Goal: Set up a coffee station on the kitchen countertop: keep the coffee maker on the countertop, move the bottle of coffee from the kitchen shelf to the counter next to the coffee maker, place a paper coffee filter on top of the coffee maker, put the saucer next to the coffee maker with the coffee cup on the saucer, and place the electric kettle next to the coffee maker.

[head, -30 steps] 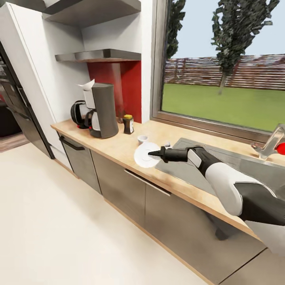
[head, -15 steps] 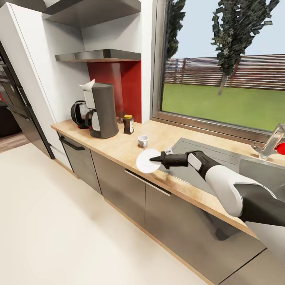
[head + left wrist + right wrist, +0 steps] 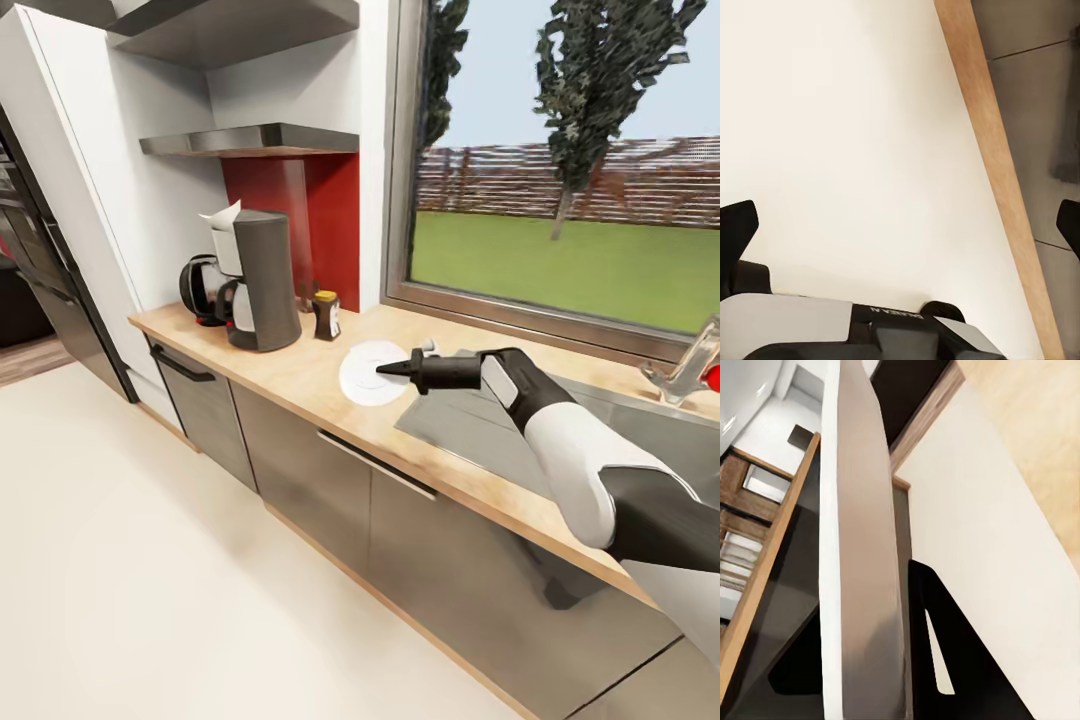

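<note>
- The saucer (image 3: pixel 368 372) was held on edge above the kitchen countertop (image 3: pixel 300 372), clamped between the right gripper (image 3: pixel 385 368) fingers.
- The coffee maker (image 3: pixel 258 280), capped with the paper coffee filter (image 3: pixel 221 215), was flanked by the electric kettle (image 3: pixel 200 288) and the bottle of coffee (image 3: pixel 324 314).
- The left gripper (image 3: pixel 900 232) was seen spread wide over the floor (image 3: pixel 855 135).

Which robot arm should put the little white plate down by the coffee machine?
Right. Its right gripper already holds the saucer above the kitchen countertop, near the coffee maker.
</note>
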You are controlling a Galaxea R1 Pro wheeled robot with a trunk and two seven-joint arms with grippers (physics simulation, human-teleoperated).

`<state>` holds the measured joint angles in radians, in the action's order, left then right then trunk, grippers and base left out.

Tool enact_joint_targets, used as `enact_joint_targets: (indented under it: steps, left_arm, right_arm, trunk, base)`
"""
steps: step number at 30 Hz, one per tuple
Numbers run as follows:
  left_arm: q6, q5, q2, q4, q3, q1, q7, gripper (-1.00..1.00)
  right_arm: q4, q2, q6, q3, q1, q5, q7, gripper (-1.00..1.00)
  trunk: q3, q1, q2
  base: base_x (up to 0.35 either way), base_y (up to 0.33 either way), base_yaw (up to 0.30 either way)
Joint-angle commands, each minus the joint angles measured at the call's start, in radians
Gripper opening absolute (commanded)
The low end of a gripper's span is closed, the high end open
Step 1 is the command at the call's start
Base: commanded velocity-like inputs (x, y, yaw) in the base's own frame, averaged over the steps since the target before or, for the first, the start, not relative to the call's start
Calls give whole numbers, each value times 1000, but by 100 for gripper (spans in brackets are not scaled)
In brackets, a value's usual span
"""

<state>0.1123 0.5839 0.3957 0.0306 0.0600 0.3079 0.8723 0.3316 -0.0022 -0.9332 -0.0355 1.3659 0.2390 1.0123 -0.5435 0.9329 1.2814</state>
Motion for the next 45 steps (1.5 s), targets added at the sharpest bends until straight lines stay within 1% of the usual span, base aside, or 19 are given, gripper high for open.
enact_joint_targets:
  steps: [1,15,45]
  left_arm:
    - [10,0,0,0,6,0,4,100]
    - [10,0,0,0,6,0,0,100]
    - [10,-1,0,0,6,0,-1,100]
  right_arm:
    - [1,0,-8,-4,1,-2,6,-100]
    - [2,10,-19,-3,-1,-1,6,-100]
    - [0,10,-19,-4,-5,-1,6,-100]
  trunk:
    - [-1,0,1]
    - [-1,0,1]
    - [-1,0,1]
  base:
    - [57,48,0]
    - [39,35,0]
    - [221,217,0]
